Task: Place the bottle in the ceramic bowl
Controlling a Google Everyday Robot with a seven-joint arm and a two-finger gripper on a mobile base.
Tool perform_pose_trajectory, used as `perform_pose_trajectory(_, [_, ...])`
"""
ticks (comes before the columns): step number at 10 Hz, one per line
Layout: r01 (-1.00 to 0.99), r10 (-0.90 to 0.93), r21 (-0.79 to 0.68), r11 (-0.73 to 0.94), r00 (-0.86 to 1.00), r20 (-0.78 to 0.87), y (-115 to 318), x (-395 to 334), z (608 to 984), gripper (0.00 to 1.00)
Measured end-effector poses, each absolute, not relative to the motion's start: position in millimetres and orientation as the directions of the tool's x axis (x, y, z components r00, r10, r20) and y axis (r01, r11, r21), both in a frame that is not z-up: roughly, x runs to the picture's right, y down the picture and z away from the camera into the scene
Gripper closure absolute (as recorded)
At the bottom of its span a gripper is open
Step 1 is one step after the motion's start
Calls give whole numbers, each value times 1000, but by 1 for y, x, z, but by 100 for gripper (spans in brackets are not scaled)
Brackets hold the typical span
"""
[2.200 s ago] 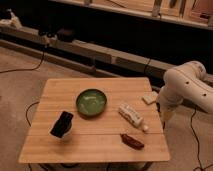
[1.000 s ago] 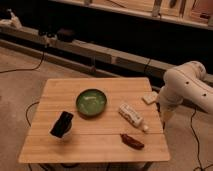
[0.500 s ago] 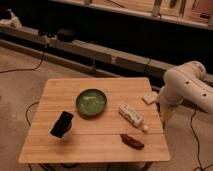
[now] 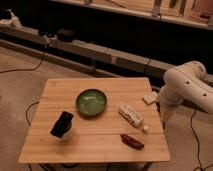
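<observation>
**Five things on the worktop (image 4: 65,90), and the bottle (image 4: 131,114) is lying down**

Bottle first: it's flat on its side in the right half of the worktop, with its cap pointing toward the near-right corner. The ceramic bowl (image 4: 91,102) sits upright about mid-worktop, with a gap between it and the bottle (near, but not touching). Over toward the left edge, on the near side, there's a black object (image 4: 62,124). Close to the near edge, just in front of the bottle's cap, lies a reddish-brown oblong thing (image 4: 132,141). A small pale block (image 4: 149,97) rests right at the right edge, farther back. And the gripper (image 4: 164,116)? It's off the worktop, hanging just beyond the right edge below the white arm (image 4: 187,87), fingers spread wide and apart from the bottle.
</observation>
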State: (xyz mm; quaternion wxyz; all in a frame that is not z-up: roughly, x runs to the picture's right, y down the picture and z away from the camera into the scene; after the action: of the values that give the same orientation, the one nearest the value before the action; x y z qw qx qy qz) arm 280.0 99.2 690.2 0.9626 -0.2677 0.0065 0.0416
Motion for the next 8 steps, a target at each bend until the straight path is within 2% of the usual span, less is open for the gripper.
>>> perform_pose_trajectory(2, [-133,148,-483,866,989,-7,88,270,700,41])
perform_pose_trajectory(3, [-170,196,-480,861,981,4,86,264,705,52])
perform_pose_trajectory(4, [-204,232,-489,848,973,-2,88,260,710,57])
perform_pose_trajectory(6, [-257,290,-499,828,957,-13,91,250,724,49])
perform_pose_trajectory(8, [-298,345,-472,830,938,15,84,242,745,27])
